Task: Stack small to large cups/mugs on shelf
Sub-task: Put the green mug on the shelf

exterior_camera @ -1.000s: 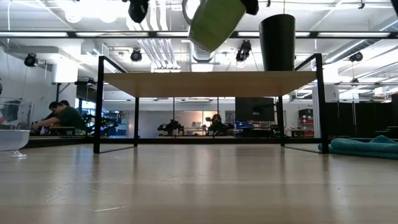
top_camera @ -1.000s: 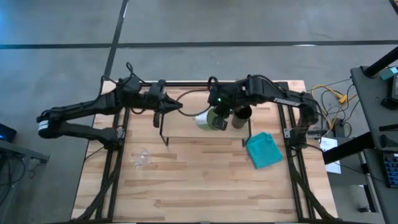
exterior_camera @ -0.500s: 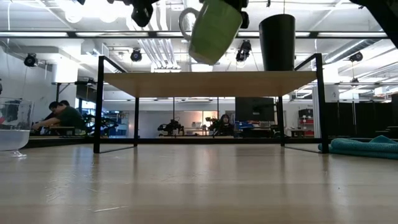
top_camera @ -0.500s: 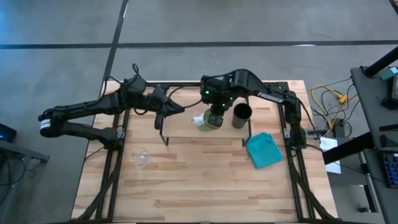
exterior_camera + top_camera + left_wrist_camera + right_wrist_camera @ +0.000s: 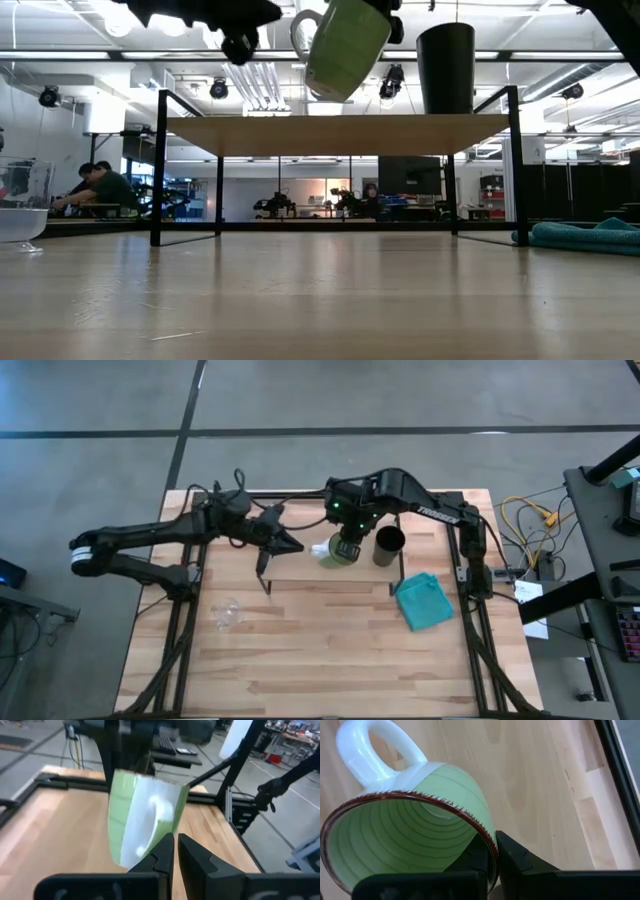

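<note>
My right gripper [image 5: 348, 546] is shut on the light-green mug [image 5: 345, 45] and holds it tilted above the shelf's wooden top [image 5: 340, 135]. The mug's white handle [image 5: 161, 817] faces my left gripper [image 5: 297, 546]. That gripper is shut and stands just left of the mug, apart from it. The black cup [image 5: 446, 68] stands upright on the right part of the shelf top [image 5: 300, 572]. The small clear glass cup [image 5: 228, 615] stands on the table in front of the shelf's left end. My right gripper pinches the mug's rim wall [image 5: 492, 851] on the side opposite the handle [image 5: 370, 750], one finger inside the mug and one outside. The fingers come from above, pointing down. The mug hangs tilted, clear of the shelf top, its mouth up toward the gripper.
A blue cloth [image 5: 425, 601] lies on the table by the shelf's right legs. The shelf's black wire legs [image 5: 157, 170] stand on the tabletop. People sit in the room beyond the table [image 5: 100, 190].
My left gripper has gone toward the table's right edge, closer to the mug's handle. My right gripper has lowered the mug a little toward the shelf top, and the mug has tipped more upright.
</note>
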`<state>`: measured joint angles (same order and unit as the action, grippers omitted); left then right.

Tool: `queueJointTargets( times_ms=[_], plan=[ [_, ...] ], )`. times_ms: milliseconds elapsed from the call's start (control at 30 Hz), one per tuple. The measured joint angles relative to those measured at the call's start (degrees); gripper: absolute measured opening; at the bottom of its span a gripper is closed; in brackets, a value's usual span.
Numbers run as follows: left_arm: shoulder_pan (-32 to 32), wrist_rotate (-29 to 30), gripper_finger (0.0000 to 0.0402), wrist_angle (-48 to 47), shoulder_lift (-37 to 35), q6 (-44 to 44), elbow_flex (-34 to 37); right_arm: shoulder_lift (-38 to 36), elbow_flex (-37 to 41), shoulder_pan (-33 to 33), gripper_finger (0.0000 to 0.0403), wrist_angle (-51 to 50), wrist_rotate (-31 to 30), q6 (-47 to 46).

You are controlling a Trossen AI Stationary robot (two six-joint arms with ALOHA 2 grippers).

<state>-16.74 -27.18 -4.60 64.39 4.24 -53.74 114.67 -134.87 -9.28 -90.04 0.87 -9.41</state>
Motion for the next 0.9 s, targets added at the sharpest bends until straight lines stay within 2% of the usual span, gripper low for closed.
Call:
queueJointTargets(
  times_ms=[400,733,900],
  plan=[
    [0.1,-1.7,0.0015,3.5,3.3,-0.1,-1.5,-0.1,0.1,0.0,0.0013,0.0,0.0,0.0],
    [0.1,0.2,0.0094,4.8,3.0,-0.1,-1.3,-0.1,0.1,-0.1,0.0013,0.0,0.0,0.0],
    [0.1,0.5,0.0109,4.9,3.1,-0.3,-1.2,-0.1,0.1,-0.1,0.0013,0.0,0.0,0.0]
  ],
)
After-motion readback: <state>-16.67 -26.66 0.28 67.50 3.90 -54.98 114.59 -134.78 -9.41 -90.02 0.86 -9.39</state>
